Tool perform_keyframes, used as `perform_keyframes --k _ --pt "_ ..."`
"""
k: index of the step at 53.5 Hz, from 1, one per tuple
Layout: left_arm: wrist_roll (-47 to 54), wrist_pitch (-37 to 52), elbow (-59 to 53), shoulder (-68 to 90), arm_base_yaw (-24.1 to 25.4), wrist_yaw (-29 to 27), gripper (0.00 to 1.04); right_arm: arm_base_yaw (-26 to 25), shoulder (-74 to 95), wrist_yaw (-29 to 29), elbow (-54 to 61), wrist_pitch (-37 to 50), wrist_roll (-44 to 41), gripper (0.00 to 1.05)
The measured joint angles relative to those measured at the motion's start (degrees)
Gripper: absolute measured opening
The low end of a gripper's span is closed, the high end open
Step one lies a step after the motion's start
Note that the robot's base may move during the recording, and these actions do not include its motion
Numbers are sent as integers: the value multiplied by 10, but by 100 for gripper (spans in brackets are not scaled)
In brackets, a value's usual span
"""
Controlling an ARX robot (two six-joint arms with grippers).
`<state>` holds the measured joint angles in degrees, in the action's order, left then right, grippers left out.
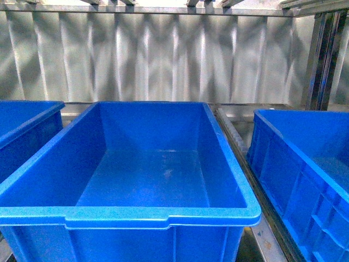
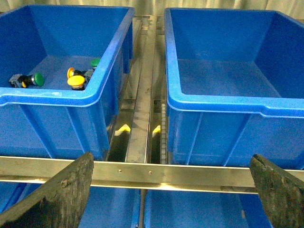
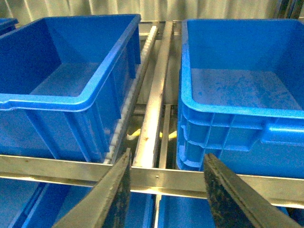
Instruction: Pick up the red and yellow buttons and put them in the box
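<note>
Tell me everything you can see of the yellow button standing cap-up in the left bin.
The yellow button has a wide, round, smooth yellow cap, plastic by the look, facing up, with a stubby dark body partly showing beneath. It stands upright on the floor of the blue bin, near the wall closest to the left wrist camera. A second yellow-capped button lies on its side just beyond it; whether they touch is unclear. Nothing grips it.

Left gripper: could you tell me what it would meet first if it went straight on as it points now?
Probably the metal crossbar just ahead of the left gripper, whose jaws are open; past that, the empty blue bin. Depth is unclear.
</note>
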<state>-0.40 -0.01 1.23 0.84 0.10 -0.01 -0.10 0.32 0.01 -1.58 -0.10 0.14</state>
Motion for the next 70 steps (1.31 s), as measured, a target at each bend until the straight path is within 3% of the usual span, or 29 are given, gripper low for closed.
perform_keyframes --k 18,56,61,67,70 --pt "0 0 0 0 0 2 97 1 -1 4 0 0 0 99" --pt "0 0 0 0 0 -4 97 0 0 -6 1 0 0 98" --pt "-96 -77 52 98 -31 -37 97 1 -1 -3 1 0 0 98" --pt "-153 43 208 342 -89 -36 97 1 -1 -2 1 0 0 98" --pt "-143 44 311 454 -119 -48 97 1 -1 -1 1 0 0 98"
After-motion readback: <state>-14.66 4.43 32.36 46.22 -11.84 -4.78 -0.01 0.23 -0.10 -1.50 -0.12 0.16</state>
